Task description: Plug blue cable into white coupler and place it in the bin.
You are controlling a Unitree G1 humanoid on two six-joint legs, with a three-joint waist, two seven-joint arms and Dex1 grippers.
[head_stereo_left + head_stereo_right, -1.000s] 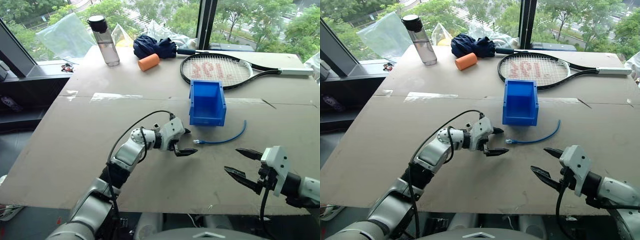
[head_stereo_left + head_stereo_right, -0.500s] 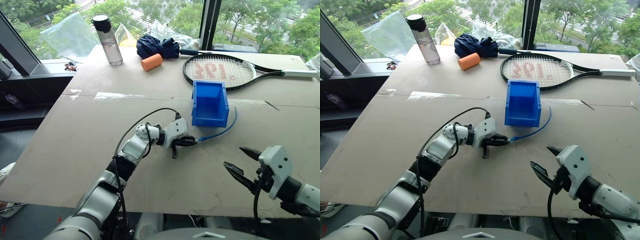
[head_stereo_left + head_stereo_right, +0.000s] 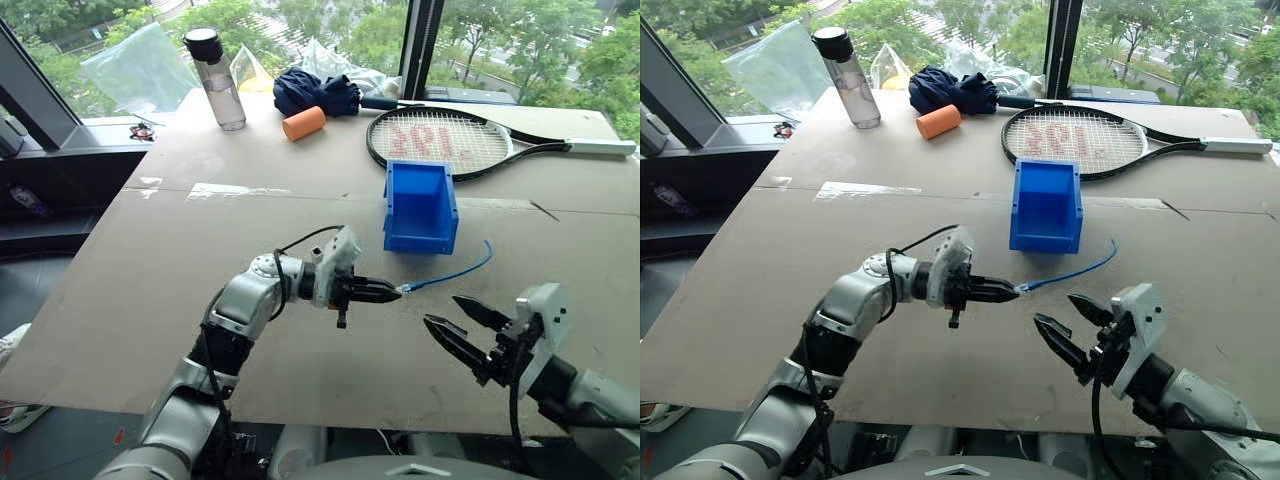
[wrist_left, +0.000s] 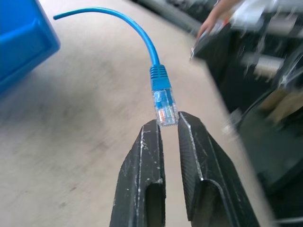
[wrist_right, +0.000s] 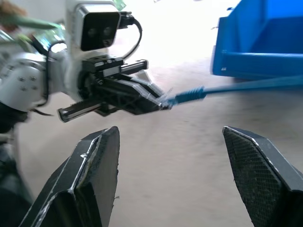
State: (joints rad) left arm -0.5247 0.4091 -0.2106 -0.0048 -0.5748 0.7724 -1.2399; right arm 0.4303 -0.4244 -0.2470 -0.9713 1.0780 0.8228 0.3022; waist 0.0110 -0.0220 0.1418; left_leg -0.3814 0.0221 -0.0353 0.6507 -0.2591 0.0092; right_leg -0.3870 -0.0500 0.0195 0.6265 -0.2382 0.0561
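Observation:
My left gripper point(image 3: 393, 291) is shut on the clear plug of the blue cable point(image 3: 450, 273) and holds it level, a little above the table. The rest of the cable trails back to the right, beside the bin point(image 3: 420, 205), a bright-blue box that stands just behind. In the left wrist view the fingers point(image 4: 147, 156) pinch the plug's tip, with the cable point(image 4: 142, 33) curving away. My right gripper point(image 3: 455, 322) hangs open close to the right of the plug, pointing toward it, with nothing between its fingers point(image 5: 97, 161). The white coupler is out of view.
At the back of the brown table point(image 3: 150, 260) lie a tennis racket point(image 3: 435, 140), an orange cylinder point(image 3: 302, 123), a dark-blue cloth bundle point(image 3: 315, 92) and a water bottle point(image 3: 218, 80). The table's front edge runs just below both grippers.
My left gripper went from open beside the plug to shut on it, then lifted it off the table and drew it back. The right gripper rolled and moved left toward the plug.

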